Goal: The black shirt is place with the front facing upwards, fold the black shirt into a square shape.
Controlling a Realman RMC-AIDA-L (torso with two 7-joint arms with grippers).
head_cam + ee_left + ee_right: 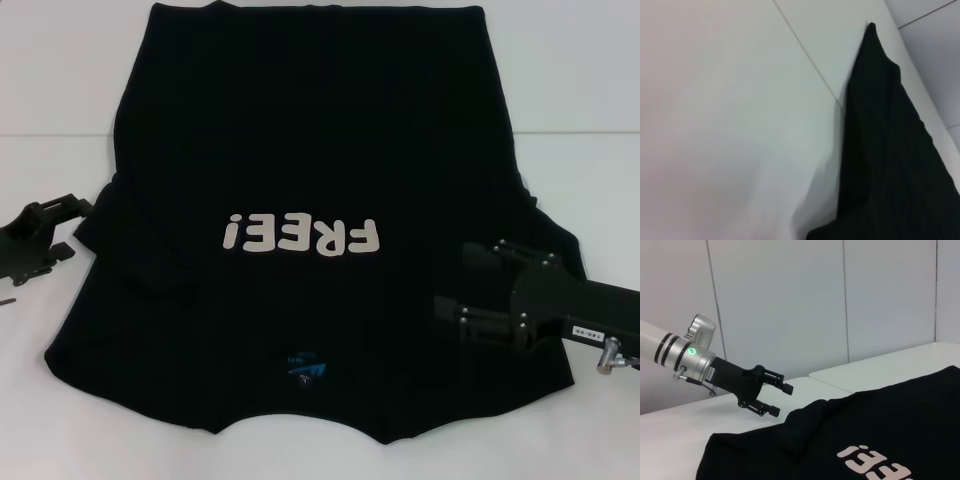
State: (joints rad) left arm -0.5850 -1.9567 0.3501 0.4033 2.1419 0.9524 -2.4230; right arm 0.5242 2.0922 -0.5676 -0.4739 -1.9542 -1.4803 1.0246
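Black soft cloth T-shirt (330, 150) lies flat, lettering up, on the white table (60, 60), limp and best pinched at sleeve edges, with open-jawed left gripper (60, 235) beside and right gripper (465, 285) above it, likewise spread.

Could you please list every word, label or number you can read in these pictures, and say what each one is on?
"FREE!": white block letters on the front of the black shirt, upside down in the head view, partly cut off in the right wrist view.
Blue neck label on the shirt: too small to read.
White sticker on the right tool: marks too small to read.
Left tool: its arm shows a green lit mark, not legible.
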